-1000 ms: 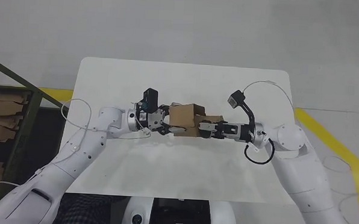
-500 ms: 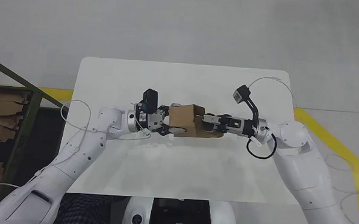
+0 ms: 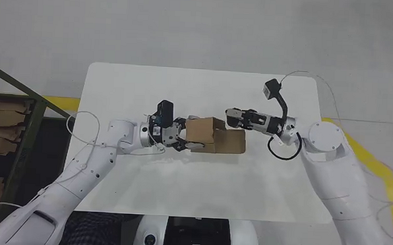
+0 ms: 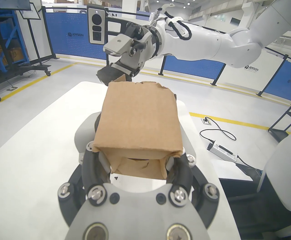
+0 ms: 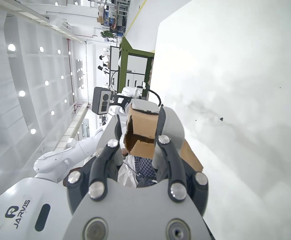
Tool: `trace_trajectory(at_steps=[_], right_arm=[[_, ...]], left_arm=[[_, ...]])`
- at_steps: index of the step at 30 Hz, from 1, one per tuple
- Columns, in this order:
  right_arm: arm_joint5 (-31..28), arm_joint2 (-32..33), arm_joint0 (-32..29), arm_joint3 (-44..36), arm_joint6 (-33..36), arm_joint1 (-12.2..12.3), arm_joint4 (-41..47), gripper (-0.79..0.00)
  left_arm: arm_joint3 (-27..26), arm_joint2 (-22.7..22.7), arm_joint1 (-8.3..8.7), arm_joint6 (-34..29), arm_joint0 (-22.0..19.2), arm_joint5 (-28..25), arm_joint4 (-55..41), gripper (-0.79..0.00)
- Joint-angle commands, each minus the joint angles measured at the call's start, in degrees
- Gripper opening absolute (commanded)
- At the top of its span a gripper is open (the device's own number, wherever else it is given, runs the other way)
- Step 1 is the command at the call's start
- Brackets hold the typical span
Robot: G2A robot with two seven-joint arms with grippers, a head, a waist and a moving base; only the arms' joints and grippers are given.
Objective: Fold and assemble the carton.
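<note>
Backing off the carton at mid-table, the right gripper hangs spread and empty — that end's flap lies open, unfolded — while the left gripper still clamps the other end.

From above the arms, the top view looks down on the white rectangular surface. The wrist cameras sit close behind the left gripper and the right gripper, the right one seemingly rolled sideways. All share the brown cardboard carton.
</note>
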Motion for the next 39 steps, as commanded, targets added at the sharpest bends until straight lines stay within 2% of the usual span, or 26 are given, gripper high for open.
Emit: trace_trajectory(at_steps=[1, 12, 16, 22, 26, 30, 39], right_arm=[[0.0, -0.9, -0.1, -0.8, 1.1, 0.0, -0.2, -0.483], [-1.6, -2.0, -2.4, -4.4, -1.9, -0.2, 0.4, -0.465], [-2.1, 1.5, -4.2, -4.8, -2.8, 0.5, 0.5, -0.456], [-2.3, 10.2, -9.3, -5.4, -4.4, 2.0, 1.6, -0.434], [0.6, 13.2, -11.3, -3.8, -5.6, 2.6, 0.7, -0.434], [1.8, 12.0, -11.6, -1.4, -4.4, 2.6, 1.2, -0.437], [-2.3, 5.4, -9.1, 3.3, 0.8, 1.4, 7.7, -0.443]], left_arm=[[0.0, -0.2, -0.02, 0.2, 0.1, 0.0, 0.1, -0.4], [0.1, -0.3, -0.25, 0.4, 0.1, 0.0, 0.6, -0.394], [0.2, -0.5, -0.33, 0.4, 0.1, 0.0, 0.9, -0.388], [0.3, -1.2, -0.51, 1.3, 0.4, 0.7, 1.2, -0.372], [0.1, -1.7, -0.61, 2.8, 0.8, 1.2, 1.9, -0.379], [0.1, -2.6, -0.63, 4.7, 1.2, 1.4, 2.1, -0.394], [0.1, -3.8, -0.71, 5.3, 1.4, 0.6, 2.7, -0.394]])
